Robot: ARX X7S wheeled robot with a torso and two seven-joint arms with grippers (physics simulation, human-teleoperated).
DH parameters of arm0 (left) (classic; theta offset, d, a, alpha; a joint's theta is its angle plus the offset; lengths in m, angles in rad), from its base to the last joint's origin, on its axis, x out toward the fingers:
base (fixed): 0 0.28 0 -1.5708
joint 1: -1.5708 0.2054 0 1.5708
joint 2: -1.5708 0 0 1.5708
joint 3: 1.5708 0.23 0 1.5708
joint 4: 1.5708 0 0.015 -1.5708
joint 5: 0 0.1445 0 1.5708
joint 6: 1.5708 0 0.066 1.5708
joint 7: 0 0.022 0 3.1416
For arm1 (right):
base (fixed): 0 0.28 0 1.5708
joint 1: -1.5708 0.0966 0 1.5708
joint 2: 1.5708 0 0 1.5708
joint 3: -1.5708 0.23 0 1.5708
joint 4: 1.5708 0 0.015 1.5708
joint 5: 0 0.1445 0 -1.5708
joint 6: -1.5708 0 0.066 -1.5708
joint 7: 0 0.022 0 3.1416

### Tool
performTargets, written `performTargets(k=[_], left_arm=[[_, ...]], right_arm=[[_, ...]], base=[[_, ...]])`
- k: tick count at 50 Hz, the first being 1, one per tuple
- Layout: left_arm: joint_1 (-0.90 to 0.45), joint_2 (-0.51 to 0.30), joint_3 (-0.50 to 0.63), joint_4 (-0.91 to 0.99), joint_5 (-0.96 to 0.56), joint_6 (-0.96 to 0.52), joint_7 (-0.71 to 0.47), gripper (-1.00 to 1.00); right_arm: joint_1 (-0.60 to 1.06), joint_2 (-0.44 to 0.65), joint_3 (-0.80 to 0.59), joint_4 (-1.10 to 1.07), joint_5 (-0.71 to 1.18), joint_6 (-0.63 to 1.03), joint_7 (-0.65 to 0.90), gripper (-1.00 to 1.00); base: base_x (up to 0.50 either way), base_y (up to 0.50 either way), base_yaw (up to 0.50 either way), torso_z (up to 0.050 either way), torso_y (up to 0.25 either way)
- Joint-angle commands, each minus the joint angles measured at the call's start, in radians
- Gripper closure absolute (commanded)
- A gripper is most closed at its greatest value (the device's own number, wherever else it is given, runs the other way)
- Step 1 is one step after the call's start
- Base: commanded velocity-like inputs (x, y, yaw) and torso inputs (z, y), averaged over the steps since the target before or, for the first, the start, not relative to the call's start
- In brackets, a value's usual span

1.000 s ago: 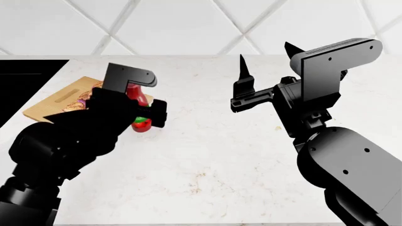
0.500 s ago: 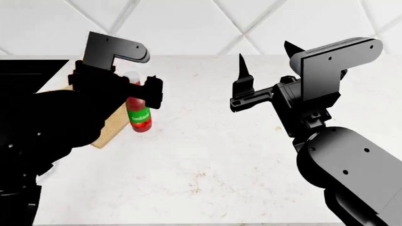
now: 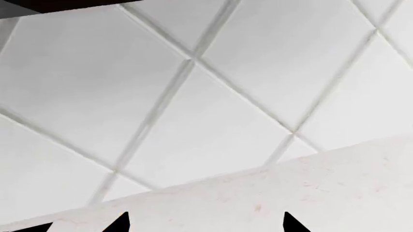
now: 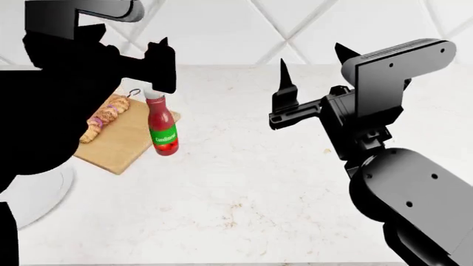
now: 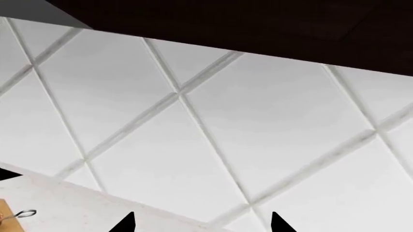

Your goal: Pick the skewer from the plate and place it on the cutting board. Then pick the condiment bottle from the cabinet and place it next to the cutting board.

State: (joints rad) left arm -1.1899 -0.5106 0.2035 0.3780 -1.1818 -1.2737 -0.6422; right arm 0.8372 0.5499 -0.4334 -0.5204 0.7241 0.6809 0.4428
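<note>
Condiment bottle (image 4: 162, 126): red body, white cap, green label band, upright on the marble counter (image 4: 258, 177), touching the cutting board (image 4: 122, 145) that bears the skewer (image 4: 104, 116). Plate (image 4: 33, 197) nearby. Left gripper (image 3: 203, 223) and right gripper (image 5: 200, 223): both spread, empty. Backdrop: white diamond-tiled wall (image 4: 221, 27).

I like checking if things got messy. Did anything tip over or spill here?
No, nothing stands out. The ketchup bottle stands upright on the counter, right beside the cutting board. The skewer lies flat on the board. The white plate is bare, with no spills showing.
</note>
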Motion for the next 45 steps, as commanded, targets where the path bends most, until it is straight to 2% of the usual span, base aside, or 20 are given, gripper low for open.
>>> performTargets(k=[1,17,19,21,27,30,37,45], left_arm=[[0.02,-0.021,-0.093,0.177,-0.126,-0.04,-0.135,-1.0],[0.282,-0.065,-0.204,0.471,-0.105,0.093,-0.181,-1.0],[0.437,-0.091,-0.268,0.58,-0.098,0.14,-0.187,-1.0],[0.512,-0.098,-0.293,0.625,-0.08,0.166,-0.179,-1.0],[0.582,-0.106,-0.304,0.662,-0.062,0.206,-0.179,-1.0],[0.606,-0.135,-0.277,0.668,-0.038,0.265,-0.189,-1.0],[0.694,-0.251,-0.106,0.668,0.092,0.521,-0.216,-1.0],[0.732,-0.306,0.036,0.666,0.222,0.687,-0.227,-1.0]], right_arm=[[-0.007,0.005,-0.019,-0.036,-0.033,-0.005,0.023,-1.0],[-0.017,0.0,-0.101,-0.136,-0.181,-0.046,0.087,-1.0],[-0.066,0.004,-0.084,-0.183,-0.199,-0.096,0.116,-1.0],[-0.087,0.006,-0.077,-0.204,-0.205,-0.113,0.13,-1.0],[-0.106,0.01,-0.063,-0.234,-0.199,-0.121,0.151,-1.0],[-0.113,0.012,-0.059,-0.245,-0.2,-0.126,0.157,-1.0],[-0.14,0.013,-0.069,-0.251,-0.233,-0.173,0.156,-1.0],[-0.18,0.02,-0.093,-0.254,-0.288,-0.246,0.145,-1.0]], base=[[0.0,0.0,0.0,0.0,0.0],[0.0,0.0,0.0,0.0,0.0],[0.0,0.0,0.0,0.0,0.0],[0.0,0.0,0.0,0.0,0.0],[0.0,0.0,0.0,0.0,0.0],[0.0,0.0,0.0,0.0,0.0],[0.0,0.0,0.0,0.0,0.0],[0.0,0.0,0.0,0.0,0.0]])
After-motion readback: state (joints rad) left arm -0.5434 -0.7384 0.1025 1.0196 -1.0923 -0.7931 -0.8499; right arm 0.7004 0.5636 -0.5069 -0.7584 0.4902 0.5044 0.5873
